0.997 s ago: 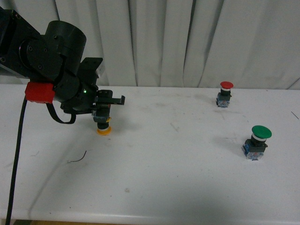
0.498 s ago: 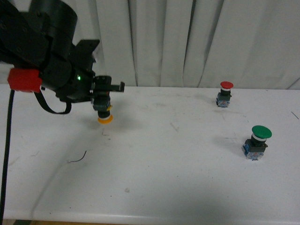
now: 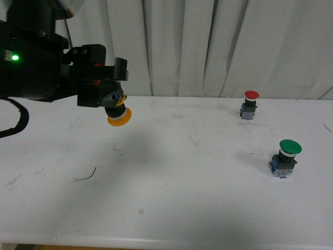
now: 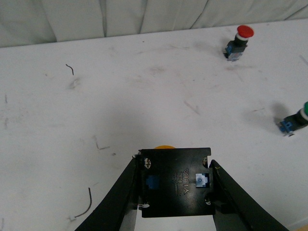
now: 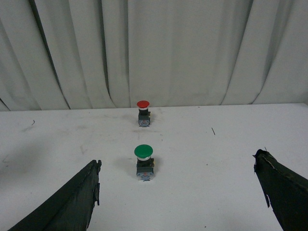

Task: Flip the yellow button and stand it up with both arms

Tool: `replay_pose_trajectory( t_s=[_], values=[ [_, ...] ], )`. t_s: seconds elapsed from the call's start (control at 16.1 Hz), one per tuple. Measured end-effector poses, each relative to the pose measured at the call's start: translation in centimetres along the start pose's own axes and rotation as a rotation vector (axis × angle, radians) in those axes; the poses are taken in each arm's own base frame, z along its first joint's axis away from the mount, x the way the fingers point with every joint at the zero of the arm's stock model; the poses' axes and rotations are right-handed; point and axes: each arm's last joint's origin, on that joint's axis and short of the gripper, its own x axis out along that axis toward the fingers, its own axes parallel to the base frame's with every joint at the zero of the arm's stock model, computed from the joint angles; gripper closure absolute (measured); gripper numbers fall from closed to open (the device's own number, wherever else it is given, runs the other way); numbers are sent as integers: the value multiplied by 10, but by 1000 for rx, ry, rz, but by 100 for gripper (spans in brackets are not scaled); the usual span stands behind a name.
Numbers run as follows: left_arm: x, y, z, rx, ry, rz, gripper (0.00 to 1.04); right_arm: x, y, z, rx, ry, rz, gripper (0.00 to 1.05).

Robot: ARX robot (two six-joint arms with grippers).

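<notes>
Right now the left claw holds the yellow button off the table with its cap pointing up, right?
Not quite: the cap points down. The front view shows the left claw holding the yellow button off the table with its cap underneath.

The left gripper rises, lifting the yellow button off the table. Its downward cap now tilts slightly.

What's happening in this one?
The left gripper holds the yellow button by its contact block, in the air above the table, cap pointing down. It has not been flipped or stood yet. The right gripper is open and empty, facing the green button and the red button, which both stand upright on the table's right side.
</notes>
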Motion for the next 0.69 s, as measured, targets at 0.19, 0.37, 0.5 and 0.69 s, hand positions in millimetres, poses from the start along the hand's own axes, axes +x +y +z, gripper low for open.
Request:
replay_pose_trajectory(
  t_s=[0.19, 0.37, 0.5, 0.69],
  values=[
    [-29, 2, -5, -156, -130, -181, 69, 0, 0, 0, 0, 0, 0, 6],
    [-41, -4, -22, -306, -214, -402, 69, 0, 0, 0, 0, 0, 0, 6],
    [-43, -8, -24, -382, -291, -499, 69, 0, 0, 0, 0, 0, 0, 6],
    [-40, -9, -31, -497, -374, -584, 70, 0, 0, 0, 0, 0, 0, 6]
  ],
)
